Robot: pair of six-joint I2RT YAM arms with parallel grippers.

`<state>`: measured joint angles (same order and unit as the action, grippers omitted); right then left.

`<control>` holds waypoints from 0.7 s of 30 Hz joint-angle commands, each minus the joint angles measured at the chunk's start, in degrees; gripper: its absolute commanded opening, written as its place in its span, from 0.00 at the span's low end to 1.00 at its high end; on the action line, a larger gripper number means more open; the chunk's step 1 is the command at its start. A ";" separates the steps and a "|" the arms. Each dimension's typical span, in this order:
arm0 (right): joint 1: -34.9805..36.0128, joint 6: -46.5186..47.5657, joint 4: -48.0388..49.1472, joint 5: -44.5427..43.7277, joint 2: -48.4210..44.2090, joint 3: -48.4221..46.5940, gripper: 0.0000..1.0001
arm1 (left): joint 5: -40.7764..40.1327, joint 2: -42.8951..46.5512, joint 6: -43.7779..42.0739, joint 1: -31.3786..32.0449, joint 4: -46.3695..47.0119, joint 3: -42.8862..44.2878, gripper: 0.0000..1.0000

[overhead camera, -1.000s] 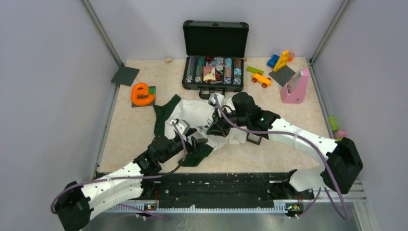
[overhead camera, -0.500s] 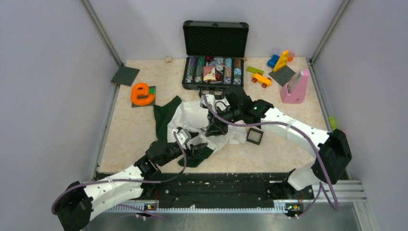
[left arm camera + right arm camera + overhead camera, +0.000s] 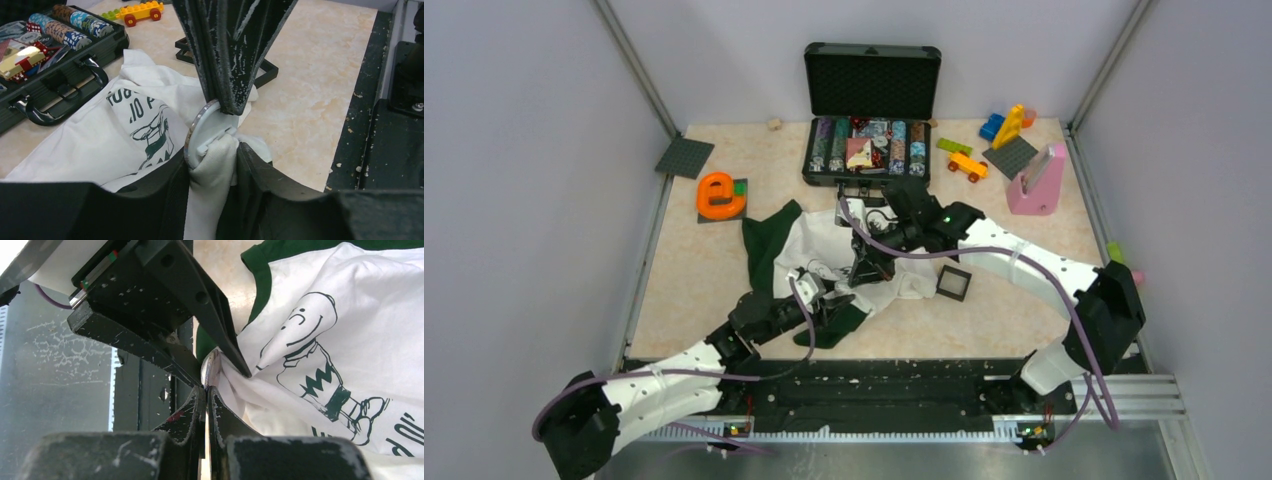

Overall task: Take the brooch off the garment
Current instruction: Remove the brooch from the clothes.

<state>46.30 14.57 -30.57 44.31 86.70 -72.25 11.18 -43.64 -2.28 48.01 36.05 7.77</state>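
Note:
The garment [image 3: 824, 235] is a white T-shirt with green trim and a cartoon print, crumpled mid-table. The brooch [image 3: 212, 131] shows as a round disc with a white back, a clasp and a metallic rim, standing on edge in a raised fold. My right gripper [image 3: 206, 388] is shut on its upper rim [image 3: 211, 367]; in the left wrist view its dark fingers [image 3: 225, 60] come down from above. My left gripper [image 3: 212, 160] is closing on the bunched white cloth just under the disc. In the top view both grippers [image 3: 829, 300] [image 3: 864, 268] meet over the shirt.
An open black case of poker chips [image 3: 871, 150] stands behind the shirt. An orange letter "e" [image 3: 719, 195] lies at the left, a small black square frame [image 3: 953, 283] at the shirt's right. A toy car [image 3: 967, 165], blocks [image 3: 1009, 125] and a pink stand [image 3: 1036, 182] sit at the back right.
My left jaws have narrowed onto the fold of cloth. The right arm has drawn in towards the case, its gripper staying shut at the fold.

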 commanded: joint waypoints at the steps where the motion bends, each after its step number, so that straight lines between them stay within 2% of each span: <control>1: -0.39 0.99 -0.24 1.90 0.24 -3.60 0.00 | 1.92 -0.71 -1.76 0.00 3.85 1.43 0.37; 4: -0.38 0.23 1.20 1.73 0.04 -2.94 0.12 | 1.72 -0.77 -1.65 -0.02 3.65 1.50 0.25; 6: -0.36 -1.23 4.41 1.55 -1.11 -1.03 0.29 | 1.04 -0.59 -0.89 0.02 3.88 1.53 0.14; 8: -0.38 -3.38 8.86 0.72 -2.96 2.61 0.39 | -0.62 0.06 1.16 -0.01 3.82 1.47 0.08; 13: -1.34 -8.72 20.66 -0.96 -7.27 9.90 0.41 | -4.14 2.12 6.56 -0.02 5.40 0.74 0.03; 18: -2.88 -17.91 39.09 -4.25 -13.41 19.29 0.54 | -5.49 2.74 10.89 0.00 3.53 1.90 0.01; 21: -3.83 -22.53 46.69 -5.66 -16.07 24.12 0.57 | -6.14 2.37 14.89 -0.01 6.03 1.12 0.00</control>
<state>43.90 -0.34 -0.95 40.84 75.16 -51.99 6.57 -41.74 6.42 48.01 36.03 7.77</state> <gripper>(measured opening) 0.552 0.125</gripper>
